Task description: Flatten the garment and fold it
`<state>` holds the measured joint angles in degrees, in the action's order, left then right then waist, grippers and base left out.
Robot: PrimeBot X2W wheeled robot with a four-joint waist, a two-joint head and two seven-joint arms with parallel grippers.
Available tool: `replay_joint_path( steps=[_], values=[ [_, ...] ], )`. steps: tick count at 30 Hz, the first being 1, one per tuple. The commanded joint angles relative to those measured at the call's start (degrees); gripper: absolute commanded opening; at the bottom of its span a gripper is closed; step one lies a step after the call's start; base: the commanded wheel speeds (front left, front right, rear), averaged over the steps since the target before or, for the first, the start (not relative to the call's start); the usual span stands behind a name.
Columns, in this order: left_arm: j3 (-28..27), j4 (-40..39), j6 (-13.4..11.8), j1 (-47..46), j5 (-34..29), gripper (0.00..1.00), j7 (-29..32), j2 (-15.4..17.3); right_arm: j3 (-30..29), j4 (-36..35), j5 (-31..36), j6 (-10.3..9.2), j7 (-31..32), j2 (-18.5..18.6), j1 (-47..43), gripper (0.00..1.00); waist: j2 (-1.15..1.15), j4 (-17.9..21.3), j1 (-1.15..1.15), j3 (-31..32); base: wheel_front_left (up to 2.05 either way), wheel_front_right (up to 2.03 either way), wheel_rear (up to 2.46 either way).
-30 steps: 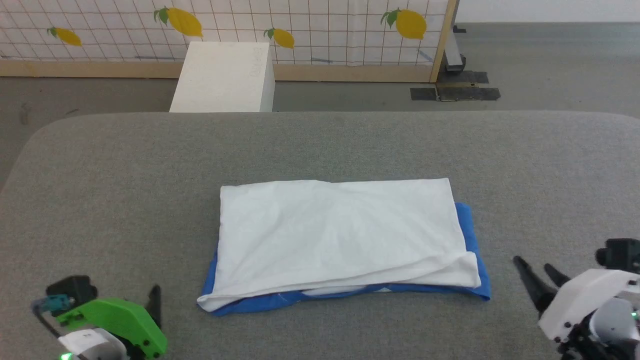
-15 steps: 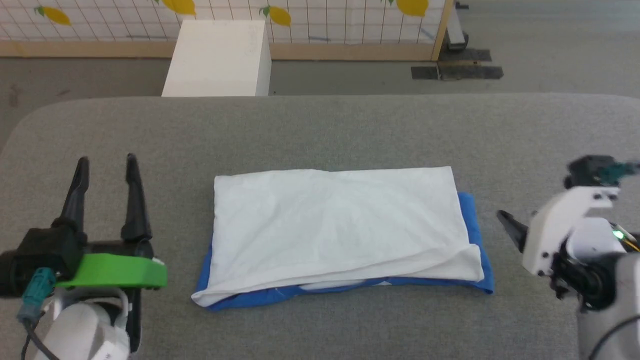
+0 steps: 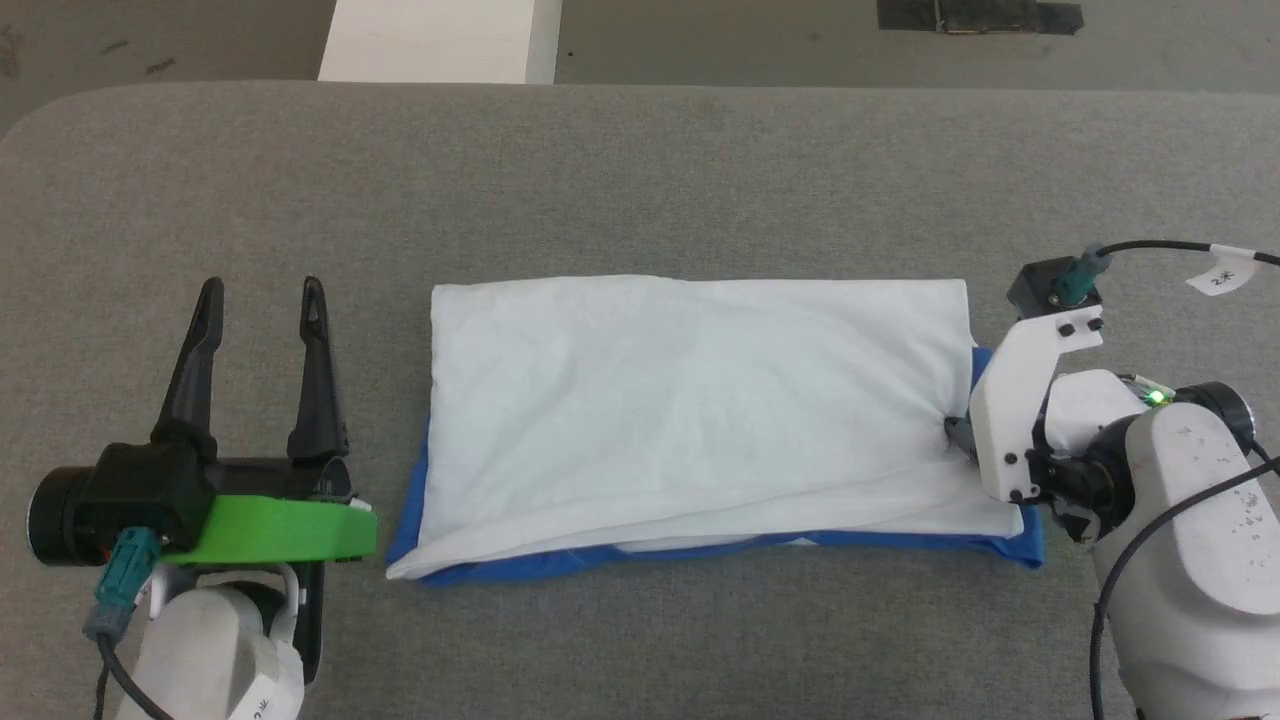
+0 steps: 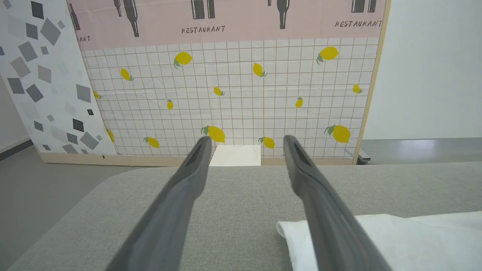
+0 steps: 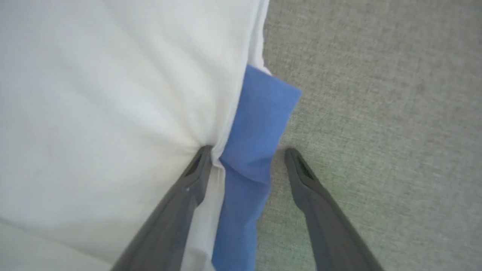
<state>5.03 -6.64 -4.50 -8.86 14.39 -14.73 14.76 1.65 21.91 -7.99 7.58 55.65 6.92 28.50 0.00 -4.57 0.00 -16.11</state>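
The garment (image 3: 690,400) lies folded into a long white rectangle on the grey table, blue sleeve cloth showing along its near and right edges. My left gripper (image 3: 262,300) stands open to the left of it, fingers pointing away from me; the garment's white corner (image 4: 376,241) sits beside its right finger. My right gripper (image 5: 246,152) is open over the garment's right edge. One fingertip (image 5: 203,154) presses into the white cloth (image 5: 113,113), puckering it. The blue strip (image 5: 256,124) lies between the fingers, and the other tip rests on the table. In the head view the right wrist hides the finger on the table.
The grey padded table (image 3: 640,170) has bare room all around the garment. A white box (image 3: 435,40) stands on the floor beyond the far edge. A lemon-print partition (image 4: 233,94) stands behind it.
The head camera has tilted down. My right gripper has swung in from the right onto the garment's right edge. My left gripper rose from the lower left and stays open beside the garment.
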Motion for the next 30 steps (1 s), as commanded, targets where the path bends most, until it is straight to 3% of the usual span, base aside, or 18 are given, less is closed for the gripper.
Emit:
replay_joint_path(
  steps=[1, 2, 13, 18, 22, 30],
  values=[
    [-0.72, 0.29, 0.65, -0.63, -1.06, 1.00, -0.26, -0.63, 0.47, 3.09, -0.87, -0.09, 0.48, -0.64, -2.06, 0.25, 0.00, -0.27, 0.00, -0.04, 0.00, 0.00, 0.00],
    [-1.07, 0.42, 0.98, -0.56, -1.25, 1.00, -0.26, -0.99, -0.04, 2.99, -1.24, -0.09, -0.41, -0.45, -2.01, 0.00, 0.00, -0.26, 0.00, 0.10, 0.00, 0.00, 0.00],
    [-4.97, 1.30, 4.41, 0.58, -3.25, 1.00, -0.27, -5.04, -12.43, -0.42, 0.97, -0.09, -2.68, 8.77, -4.44, 0.00, 0.00, -0.21, 0.00, 2.81, 0.00, 0.00, 0.00],
    [-5.99, 2.04, 5.50, 1.80, -4.33, 1.00, -0.27, -6.38, -15.69, -2.91, 3.17, -0.09, -1.85, 10.58, -6.27, 0.00, 0.00, -0.05, 0.00, 4.84, 0.00, 0.00, 0.00],
    [-6.90, 2.41, 6.08, 3.08, -5.08, 1.00, -0.27, -7.06, -13.50, -7.71, 1.83, -0.09, -0.49, 10.95, -6.71, 0.00, 0.00, 0.47, 0.00, 6.68, 0.00, 0.00, 0.00],
    [-8.01, 2.19, 6.84, 4.65, -6.18, 1.00, -0.27, -8.26, -3.49, -22.18, -6.29, -0.09, 4.78, 12.96, -7.52, 0.00, 0.00, 0.81, 0.00, 9.49, 0.00, 0.00, 0.00]
  ],
)
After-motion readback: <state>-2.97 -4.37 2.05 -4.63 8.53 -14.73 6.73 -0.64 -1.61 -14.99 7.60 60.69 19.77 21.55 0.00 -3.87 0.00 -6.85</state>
